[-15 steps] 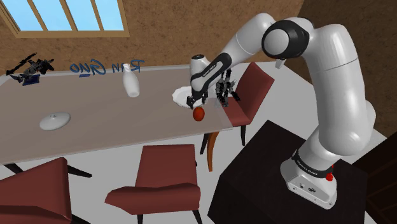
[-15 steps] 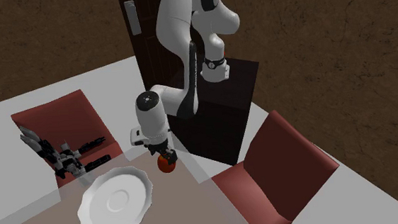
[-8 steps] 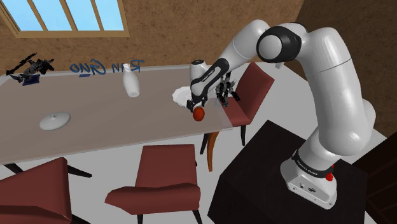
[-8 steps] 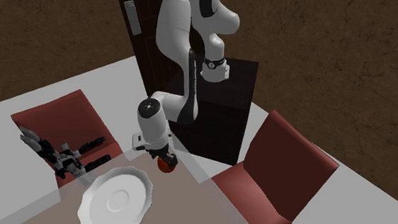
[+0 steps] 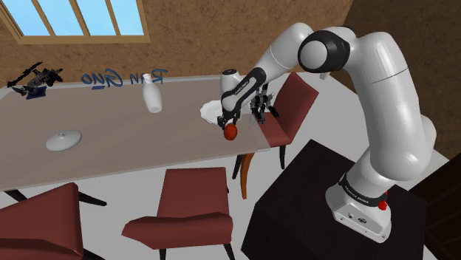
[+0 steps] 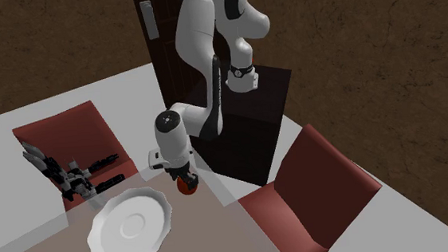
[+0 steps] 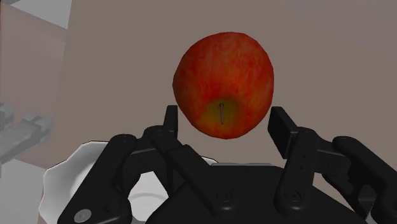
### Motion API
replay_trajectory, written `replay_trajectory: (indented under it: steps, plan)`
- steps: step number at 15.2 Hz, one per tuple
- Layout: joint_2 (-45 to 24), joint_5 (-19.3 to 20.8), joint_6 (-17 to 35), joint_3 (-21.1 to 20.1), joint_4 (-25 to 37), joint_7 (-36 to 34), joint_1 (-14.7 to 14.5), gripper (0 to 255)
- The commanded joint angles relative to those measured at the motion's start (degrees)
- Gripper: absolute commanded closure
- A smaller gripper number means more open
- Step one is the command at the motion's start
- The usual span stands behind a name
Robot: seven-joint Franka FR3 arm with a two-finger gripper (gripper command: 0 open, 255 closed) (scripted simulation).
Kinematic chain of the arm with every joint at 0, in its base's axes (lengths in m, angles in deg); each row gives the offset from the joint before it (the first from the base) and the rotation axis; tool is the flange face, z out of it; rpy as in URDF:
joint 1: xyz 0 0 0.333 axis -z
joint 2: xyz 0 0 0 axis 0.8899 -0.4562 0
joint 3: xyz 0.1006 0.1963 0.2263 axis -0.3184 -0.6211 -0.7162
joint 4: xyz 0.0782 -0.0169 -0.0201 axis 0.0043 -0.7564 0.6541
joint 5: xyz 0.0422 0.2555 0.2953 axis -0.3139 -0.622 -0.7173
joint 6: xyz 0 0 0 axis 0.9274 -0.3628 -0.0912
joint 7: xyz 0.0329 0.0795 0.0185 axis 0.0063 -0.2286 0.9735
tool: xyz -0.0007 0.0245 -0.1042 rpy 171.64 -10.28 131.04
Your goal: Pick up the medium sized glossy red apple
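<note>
Red apple (image 7: 224,79), yellow-green around its stem | sat on the table (image 5: 111,140) at its near right corner in the shoulder view, just beside a white plate (image 5: 208,111) | claw (image 7: 224,121) open, black fingers (image 7: 282,127) either side of the apple, one clearly apart from it

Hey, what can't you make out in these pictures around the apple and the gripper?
Shoulder view: plate partly hidden behind the gripper.
Shoulder view: black object at the far corner of the table, too small to identify.
Second exterior view: top of the apple hidden under the gripper.
</note>
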Motion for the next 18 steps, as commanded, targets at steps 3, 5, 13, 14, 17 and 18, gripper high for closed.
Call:
replay_trajectory:
  steps: [3, 5, 13, 14, 17, 18]
  plan:
    - [0.5, -0.1, -0.5, -0.1, -0.2, 0.1, 0.0, 255]
    - [1.8, -0.2, -1.4, -0.2, -0.7, 0.2, 0.1, 255]
    - [6.8, -0.6, -5.0, -0.6, -2.0, 0.7, 0.4, 255]
    - [7.4, -0.7, -5.5, -0.6, -2.1, 0.8, 0.4, 255]
    - [9.1, -0.8, -7.0, -0.8, -2.3, 1.0, 0.5, 255]
    - [9.2, -0.9, -7.1, -0.8, -2.3, 1.0, 0.5, 255]
